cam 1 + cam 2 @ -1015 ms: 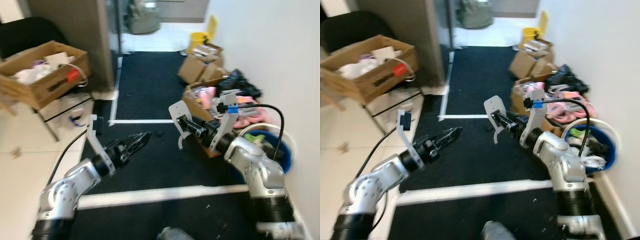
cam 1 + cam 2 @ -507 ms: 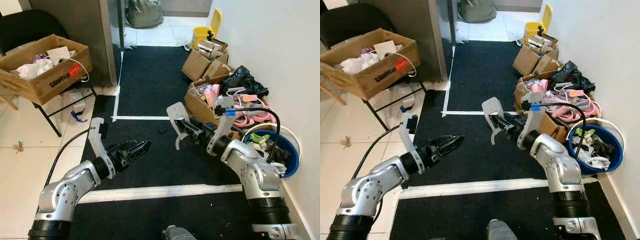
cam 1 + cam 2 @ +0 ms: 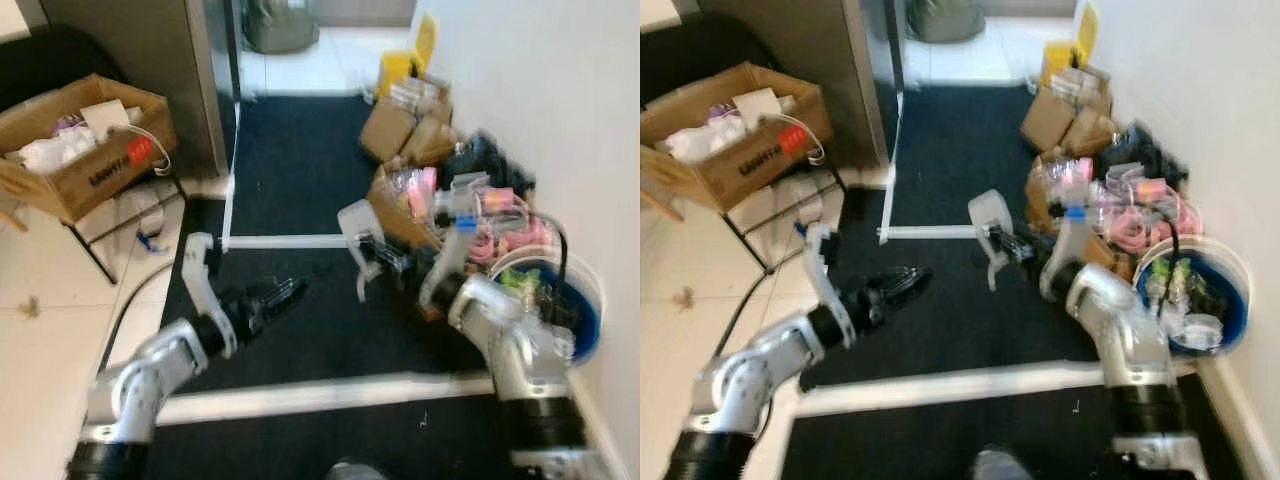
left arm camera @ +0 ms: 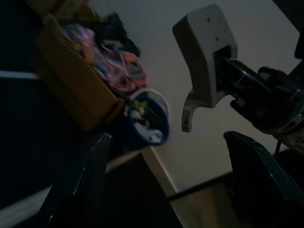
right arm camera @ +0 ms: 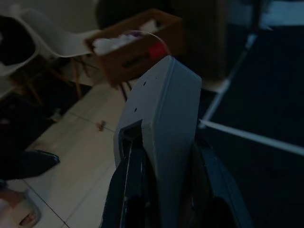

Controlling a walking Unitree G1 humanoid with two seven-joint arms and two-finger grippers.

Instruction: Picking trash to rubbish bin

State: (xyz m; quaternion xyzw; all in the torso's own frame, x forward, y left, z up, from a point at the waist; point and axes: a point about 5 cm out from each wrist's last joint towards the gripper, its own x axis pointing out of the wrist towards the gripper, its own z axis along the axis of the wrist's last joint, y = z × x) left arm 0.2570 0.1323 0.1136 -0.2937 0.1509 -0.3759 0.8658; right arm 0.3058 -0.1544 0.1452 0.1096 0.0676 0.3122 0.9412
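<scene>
No text can be read here. The cardboard box (image 3: 85, 150) on the stand carries a dark printed word beside a red label (image 3: 139, 152) (both too blurred to make out), and the small cartons (image 3: 405, 120) along the wall show no legible markings.

The robot has two silver arms with rounded metal segments and black bands at the joints. The left gripper (image 3: 283, 293) and the right gripper (image 3: 378, 250) each have long black fingers. A black cable (image 3: 127, 310) runs along the left arm, and another loops over the right arm. A small blue part (image 3: 465, 223) sits on the right wrist bracket.
</scene>
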